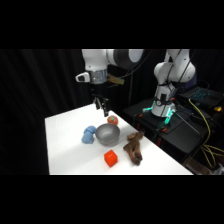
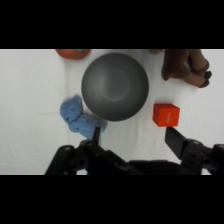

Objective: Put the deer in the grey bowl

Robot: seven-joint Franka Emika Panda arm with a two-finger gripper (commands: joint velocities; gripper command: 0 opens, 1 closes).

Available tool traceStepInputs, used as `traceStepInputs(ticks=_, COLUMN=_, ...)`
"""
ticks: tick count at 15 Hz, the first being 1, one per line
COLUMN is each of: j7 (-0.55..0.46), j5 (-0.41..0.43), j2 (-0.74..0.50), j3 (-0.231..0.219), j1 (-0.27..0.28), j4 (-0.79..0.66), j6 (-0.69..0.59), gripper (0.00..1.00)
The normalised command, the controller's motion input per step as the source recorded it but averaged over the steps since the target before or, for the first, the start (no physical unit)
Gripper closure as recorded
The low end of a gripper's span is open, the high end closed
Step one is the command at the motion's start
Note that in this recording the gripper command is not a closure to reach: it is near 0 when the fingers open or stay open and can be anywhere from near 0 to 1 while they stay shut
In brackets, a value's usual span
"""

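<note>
End effector (image 1: 103, 108) is hovering above the worktop (image 1: 65, 145), fingers spread wide, holding nothing. Grey bowl (image 2: 115, 86) is sitting empty; deer (image 2: 186, 66) is lying at its 2 o'clock in the wrist view. Reach step: next, probably shifting over the deer and descending.

My arm (image 1: 112, 57) reaches in from the base at the upper right and bends down over the table. I have the gripper (image 1: 102, 107) pointing straight down, hanging in the air, its two fingers (image 2: 175, 141) spread wide apart and holding nothing.
</note>
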Motion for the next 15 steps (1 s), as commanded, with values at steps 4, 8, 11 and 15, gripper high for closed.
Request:
traceStepInputs(ticks=4, j7=0.04, j5=-0.031, j2=-0.07, j3=0.021, j1=-0.020, j4=-0.07, j6=0.02, gripper=0.00)
traceStepInputs(ticks=8, j7=0.03, j5=-0.041, j2=-0.38, j3=0.013, j1=-0.027, j4=-0.42, j6=0.14, gripper=0.00)
traceStepInputs(ticks=11, j7=0.01, j5=-0.004, j2=-0.54, j3=0.007, j1=-0.036, j4=-0.58, j6=0.15, gripper=0.00)
traceStepInputs(ticks=15, j7=0.04, j5=0.002, j2=-0.48, j3=0.022, j1=-0.020, j4=-0.56, j6=0.20, gripper=0.00)
